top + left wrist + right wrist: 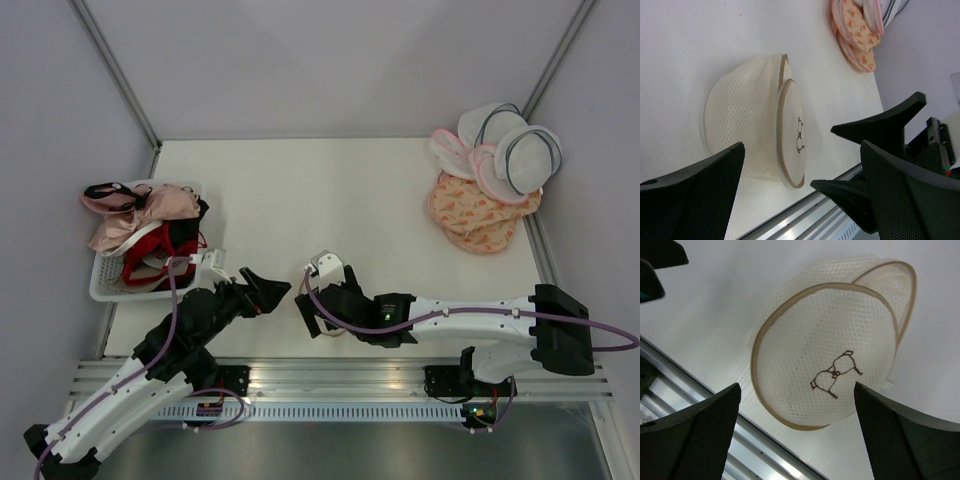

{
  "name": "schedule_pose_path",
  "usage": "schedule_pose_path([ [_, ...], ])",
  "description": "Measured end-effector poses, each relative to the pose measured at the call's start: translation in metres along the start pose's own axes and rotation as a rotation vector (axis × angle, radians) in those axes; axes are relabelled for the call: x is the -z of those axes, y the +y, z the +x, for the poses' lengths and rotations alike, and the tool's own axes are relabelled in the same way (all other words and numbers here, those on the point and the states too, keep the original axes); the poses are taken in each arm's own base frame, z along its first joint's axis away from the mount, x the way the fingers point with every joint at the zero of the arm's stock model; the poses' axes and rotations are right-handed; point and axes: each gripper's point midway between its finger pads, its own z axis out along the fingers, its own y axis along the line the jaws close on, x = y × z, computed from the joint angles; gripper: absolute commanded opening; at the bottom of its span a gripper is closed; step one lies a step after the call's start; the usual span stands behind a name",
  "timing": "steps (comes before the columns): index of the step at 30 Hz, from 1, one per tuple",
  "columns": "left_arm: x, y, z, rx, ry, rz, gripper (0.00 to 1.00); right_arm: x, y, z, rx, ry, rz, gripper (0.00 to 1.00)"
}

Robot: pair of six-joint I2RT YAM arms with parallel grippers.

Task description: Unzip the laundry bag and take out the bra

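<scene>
Round cream mesh laundry bag lying on the white table; both arms' jaws gape wide, empty.
Expect it light and floppy; pinch its tan rim, likely your zipper line.

Bright, even, diffuse light in all three views; no hard shadows. White table close to washed out, hardly any texture. Laundry bag sharp in right wrist view: mesh weave and line drawing crisp. Faint soft grey shadow hugging bag's rim. Metal rail just below bag: streaky glare, slightly soft. Black fingers nearer than bag: dark, edges slightly blurred. Left wrist view: patterned bags well beyond laundry bag soft, out of focus.
</scene>
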Motion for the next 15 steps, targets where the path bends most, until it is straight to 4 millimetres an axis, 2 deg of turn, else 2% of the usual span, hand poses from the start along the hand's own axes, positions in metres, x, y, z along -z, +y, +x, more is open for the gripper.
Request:
schedule_pose_path([
  [2, 0.006, -0.001, -0.009, 0.008, -0.04, 0.004, 1.0, -0.003, 0.008, 0.001, -0.011, -0.001, -0.024, 0.98],
  [5, 0.011, -0.002, -0.017, 0.015, -0.077, 0.006, 1.0, -0.017, 0.018, 0.012, -0.018, 0.026, -0.022, 0.98],
  [10, 0.013, 0.004, -0.014, 0.018, -0.071, -0.018, 1.0, -0.049, 0.025, 0.039, -0.005, 0.1, 0.094, 0.98],
  [12, 0.014, 0.007, -0.012, 0.016, -0.062, -0.029, 1.0, -0.062, 0.024, 0.048, -0.005, 0.115, 0.156, 0.98],
  [15, 0.016, 0.013, -0.009, 0.012, -0.055, -0.05, 1.0, -0.073, 0.011, 0.058, -0.013, 0.117, 0.26, 0.98],
])
